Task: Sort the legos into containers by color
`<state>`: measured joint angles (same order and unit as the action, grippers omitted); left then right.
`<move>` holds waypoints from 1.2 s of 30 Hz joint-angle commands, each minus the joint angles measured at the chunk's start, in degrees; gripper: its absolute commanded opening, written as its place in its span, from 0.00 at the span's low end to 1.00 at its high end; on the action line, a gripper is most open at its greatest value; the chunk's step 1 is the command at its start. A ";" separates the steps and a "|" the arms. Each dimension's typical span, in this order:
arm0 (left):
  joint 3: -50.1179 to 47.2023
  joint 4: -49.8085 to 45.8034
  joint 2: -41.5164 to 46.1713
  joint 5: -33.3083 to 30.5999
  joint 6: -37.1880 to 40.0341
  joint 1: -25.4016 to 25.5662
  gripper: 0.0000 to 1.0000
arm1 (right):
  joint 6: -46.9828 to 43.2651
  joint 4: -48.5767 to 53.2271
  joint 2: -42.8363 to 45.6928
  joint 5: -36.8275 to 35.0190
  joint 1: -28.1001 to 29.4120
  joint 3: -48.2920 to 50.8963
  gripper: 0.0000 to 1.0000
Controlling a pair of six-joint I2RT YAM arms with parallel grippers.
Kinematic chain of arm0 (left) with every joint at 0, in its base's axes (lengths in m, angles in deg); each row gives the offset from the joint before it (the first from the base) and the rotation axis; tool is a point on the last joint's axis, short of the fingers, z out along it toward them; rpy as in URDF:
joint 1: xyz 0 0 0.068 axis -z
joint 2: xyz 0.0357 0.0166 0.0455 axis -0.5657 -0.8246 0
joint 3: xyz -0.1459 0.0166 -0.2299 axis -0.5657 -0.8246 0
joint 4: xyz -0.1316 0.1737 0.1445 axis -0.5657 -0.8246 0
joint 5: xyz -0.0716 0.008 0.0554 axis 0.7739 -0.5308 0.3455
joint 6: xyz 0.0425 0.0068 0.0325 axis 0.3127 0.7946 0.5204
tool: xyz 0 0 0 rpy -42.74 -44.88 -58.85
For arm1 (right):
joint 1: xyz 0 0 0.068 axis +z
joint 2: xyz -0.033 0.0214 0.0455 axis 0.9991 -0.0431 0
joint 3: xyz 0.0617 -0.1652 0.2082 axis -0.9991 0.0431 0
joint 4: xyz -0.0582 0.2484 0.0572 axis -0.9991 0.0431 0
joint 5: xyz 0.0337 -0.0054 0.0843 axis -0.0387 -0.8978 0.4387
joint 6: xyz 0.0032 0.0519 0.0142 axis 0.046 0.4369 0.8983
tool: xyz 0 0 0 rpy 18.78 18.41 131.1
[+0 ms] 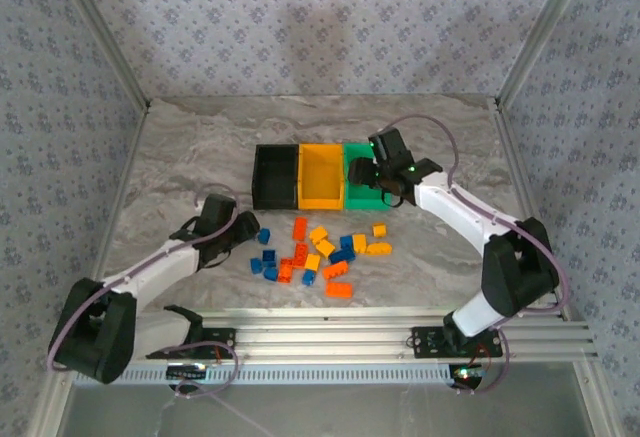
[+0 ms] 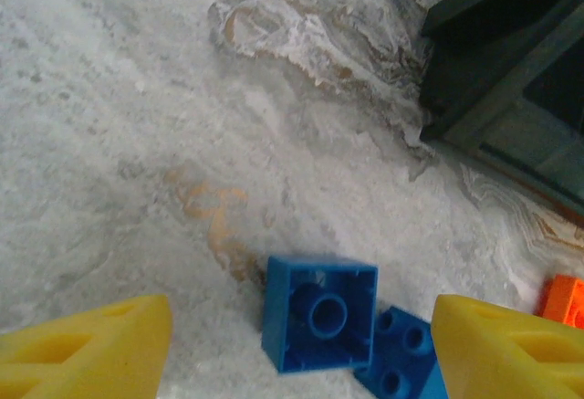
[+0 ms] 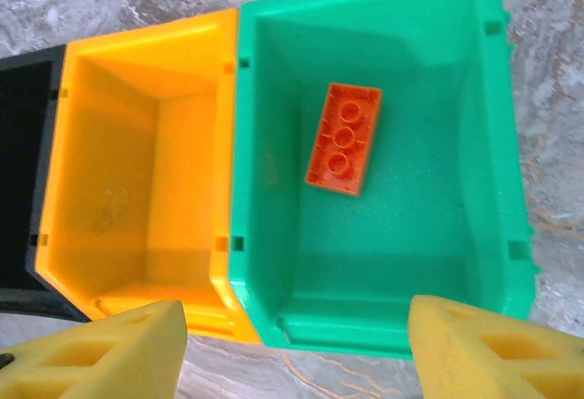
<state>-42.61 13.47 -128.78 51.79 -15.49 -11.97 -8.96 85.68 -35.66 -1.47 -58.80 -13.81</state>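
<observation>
Blue, square and moulded in plastic, a small lego brick (image 2: pixel 319 312) is seen lying hollow side up on the grey marbled table (image 2: pixel 137 98). It is placed squarely between the yellow fingers of the left gripper (image 2: pixel 301 349), the nearer arm, whose jaws are spread wide and touch nothing. A second blue brick (image 2: pixel 401 367) is set against its right corner.

Farther off, the right gripper (image 3: pixel 297 344) is held released and unladen above the green plastic bin (image 3: pixel 438 235). There a red-orange oblong brick (image 3: pixel 344 139) is laid, its long axis pointing away from the fingers.

Bare table (image 1: pixel 180 157) left of legos (image 1: pixel 325 248)
</observation>
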 commanded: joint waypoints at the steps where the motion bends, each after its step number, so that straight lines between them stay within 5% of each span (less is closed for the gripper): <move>1: 2.80 3.48 -2.71 -0.90 1.50 -0.18 0.72 | 0.09 -0.49 2.62 -0.98 -0.64 2.14 0.67; 19: 2.35 -1.24 -10.97 -1.68 2.51 1.68 0.44 | 0.70 -2.35 7.15 -0.65 -3.71 8.07 0.67; 24: 1.33 -4.09 -8.11 -1.20 2.29 2.62 0.44 | 0.72 -2.78 8.68 -0.79 -4.47 9.13 0.67; 28: 1.65 -8.21 -6.09 -1.59 2.00 3.05 0.68 | 0.89 -3.13 9.80 -0.76 -4.74 10.06 0.67; 36: 2.03 -10.16 -7.35 -3.29 1.84 4.06 0.57 | 0.88 -3.42 10.89 -0.66 -5.35 11.13 0.67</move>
<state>-40.20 7.11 -134.92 48.79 -13.77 -8.58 -8.74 82.64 -26.24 -1.65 -63.67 -3.76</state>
